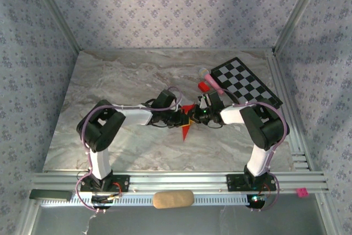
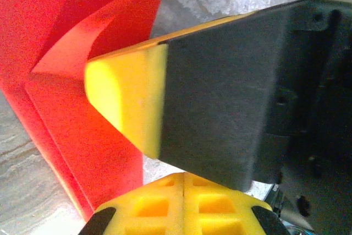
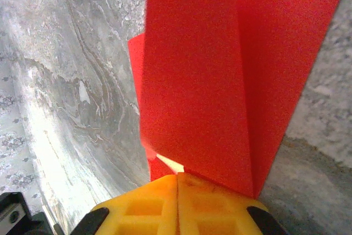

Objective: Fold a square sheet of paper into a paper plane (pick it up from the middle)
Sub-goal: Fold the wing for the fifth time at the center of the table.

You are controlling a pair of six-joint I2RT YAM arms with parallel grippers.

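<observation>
Mid-fold, our right jaws pinched the folded red paper (image 3: 192, 81) above the tabletop (image 1: 110, 81) centre; our left jaws were closed beside it, grip unclear. Next, we judged, pressing the wing crease sharp.

Plain, unmarked, darker in folds: bright red creased paper sheet (image 3: 192, 70). Yellow fingers with black corners on left hand (image 2: 183, 184) and right hand (image 3: 177, 181). Grey-beige marble pattern with pale and brown veins on flat stone-look counter (image 1: 126, 75). Black-and-white checks on tilted rectangular board (image 1: 245, 83). Pale lilac-grey with small repeating floral print on booth walls (image 1: 165, 4). Black shells, white links, purple cables on left arm (image 1: 102, 130) and right arm (image 1: 264, 127). Also: small red block (image 1: 204, 86), pink stick (image 1: 211, 76), silver metal front rail (image 1: 181, 180), tan oblong pad (image 1: 173, 198), magenta tag (image 1: 301, 192).
</observation>
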